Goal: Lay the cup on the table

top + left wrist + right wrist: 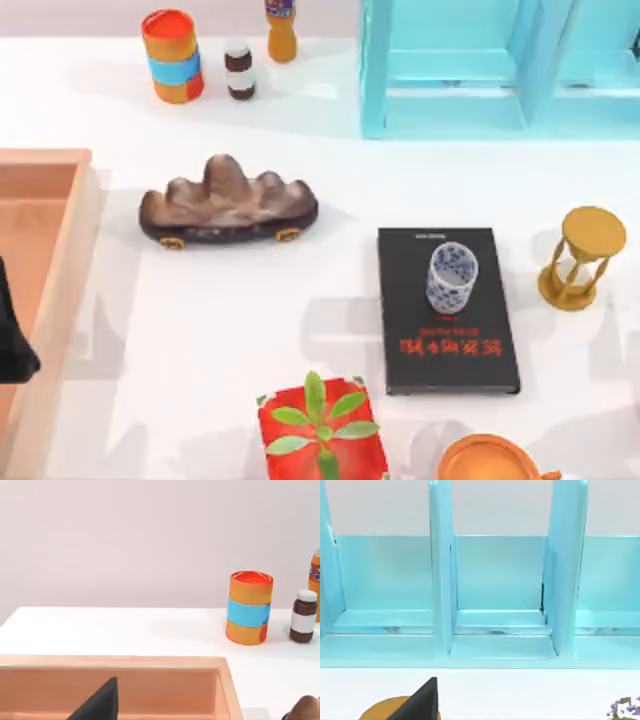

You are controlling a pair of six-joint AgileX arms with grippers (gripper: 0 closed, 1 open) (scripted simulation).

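Cup (452,277) upright on black book (447,345), interior looks empty. Left hand (12,335) over wooden tray (45,165); grip unclear.

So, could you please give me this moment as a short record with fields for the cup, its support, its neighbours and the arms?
cup: white with blue pattern, upright, mouth up
support: standing on the black book, which lies flat on the table
neighbours: hourglass to the book's right, rock ornament to its left, orange cup at the near edge
left arm: dark part at the left edge over the wooden tray, parked
task state: cup not yet on the table
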